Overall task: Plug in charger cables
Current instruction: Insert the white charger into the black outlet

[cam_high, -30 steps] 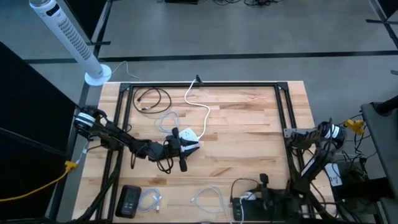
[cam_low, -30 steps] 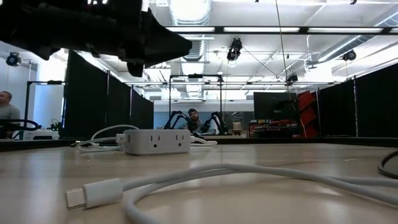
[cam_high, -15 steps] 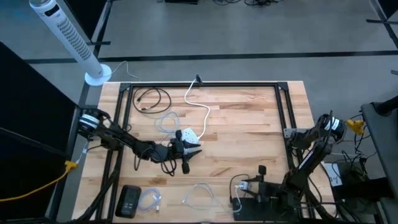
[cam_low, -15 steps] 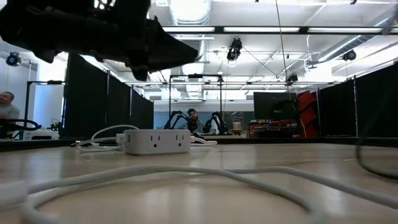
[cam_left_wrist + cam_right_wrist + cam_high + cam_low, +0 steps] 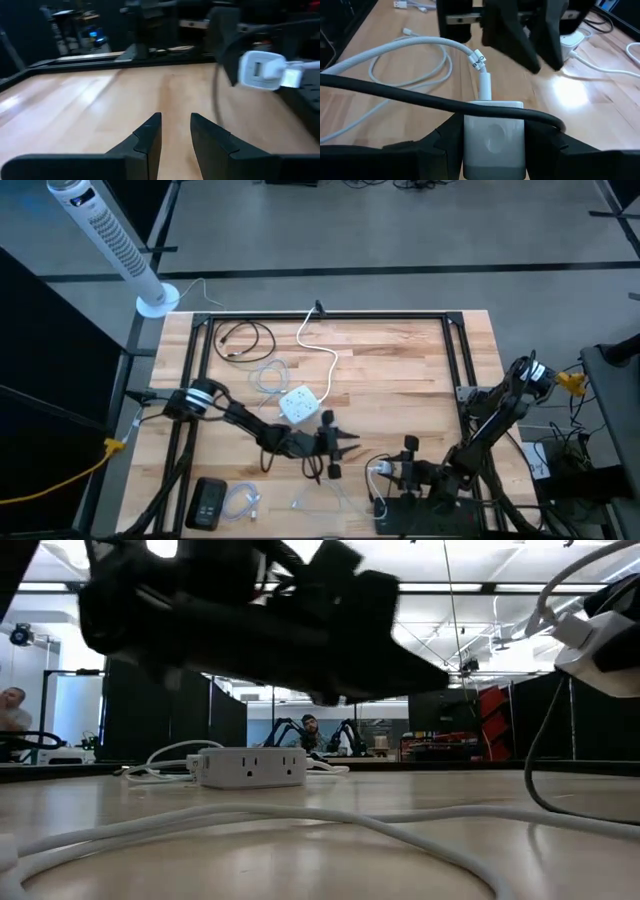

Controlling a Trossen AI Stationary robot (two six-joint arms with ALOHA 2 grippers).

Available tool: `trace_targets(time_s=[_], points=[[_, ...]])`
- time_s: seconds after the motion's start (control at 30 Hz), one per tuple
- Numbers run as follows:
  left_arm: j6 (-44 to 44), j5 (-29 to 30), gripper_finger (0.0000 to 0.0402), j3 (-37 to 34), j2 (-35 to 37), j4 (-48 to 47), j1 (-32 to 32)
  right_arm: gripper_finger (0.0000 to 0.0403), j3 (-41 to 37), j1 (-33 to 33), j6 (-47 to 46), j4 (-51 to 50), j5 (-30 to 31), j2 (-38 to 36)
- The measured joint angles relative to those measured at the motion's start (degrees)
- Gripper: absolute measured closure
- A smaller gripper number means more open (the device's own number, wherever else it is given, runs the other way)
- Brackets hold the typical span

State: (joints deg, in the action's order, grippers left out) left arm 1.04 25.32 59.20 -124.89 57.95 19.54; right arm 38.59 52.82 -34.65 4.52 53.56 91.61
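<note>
My right gripper (image 5: 493, 150) is shut on a white charger block (image 5: 493, 131) near the table's near edge (image 5: 385, 473). A white braided cable (image 5: 410, 50) is plugged into the block and loops down onto the table. A black cable (image 5: 395, 92) lies across the block. My left gripper (image 5: 175, 131) is open, above the table just left of the block (image 5: 262, 70), and touches nothing. The white socket cube (image 5: 298, 402) rests flat on the table behind it. A black coiled cable (image 5: 245, 337) and a pale coil (image 5: 268, 375) lie near the far left. My right gripper pinches the white charger block by its two side faces (image 5: 470, 131), one finger on each side. The block is lifted clear of the table (image 5: 600, 635). Its white cable (image 5: 535, 730) hangs slack from it down onto the table.
A dark flat device (image 5: 207, 502) and a translucent cable (image 5: 243, 502) lie at the near left corner. The cube's thick white cord (image 5: 322, 355) runs to the far edge. A black frame (image 5: 330, 315) borders the table. Bare wood shows at the centre right (image 5: 400, 380).
My left gripper has left the socket cube and swung toward the table's right and near edge, ending next to the right gripper. My right gripper has risen and moved a little toward the far edge, lifting the charger block clear and dragging the white cable's loop along the table.
</note>
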Motion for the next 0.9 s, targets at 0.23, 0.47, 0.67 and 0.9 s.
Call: trace_targets(time_s=[0.23, 0.47, 0.67, 0.9], points=[[-0.1, -8.38, 0.031, 7.0, -4.74, -1.78, -0.17, 0.026, -0.04, 0.0, 0.37, 0.0, 0.22, -0.02], [0.23, -11.42, 0.031, 12.94, -6.54, -6.2, -0.11, 0.026, -0.09, -0.26, 0.39, -0.16, -0.01, -0.02], [0.86, -11.39, 0.031, 14.08, -6.54, -7.12, -0.1, 0.026, -0.54, -0.26, -0.18, -0.05, -0.07, -0.02], [0.83, -11.78, 0.031, 14.21, -6.57, -6.36, -0.17, 0.026, -1.38, -0.65, -1.74, 0.05, -0.01, -0.02]])
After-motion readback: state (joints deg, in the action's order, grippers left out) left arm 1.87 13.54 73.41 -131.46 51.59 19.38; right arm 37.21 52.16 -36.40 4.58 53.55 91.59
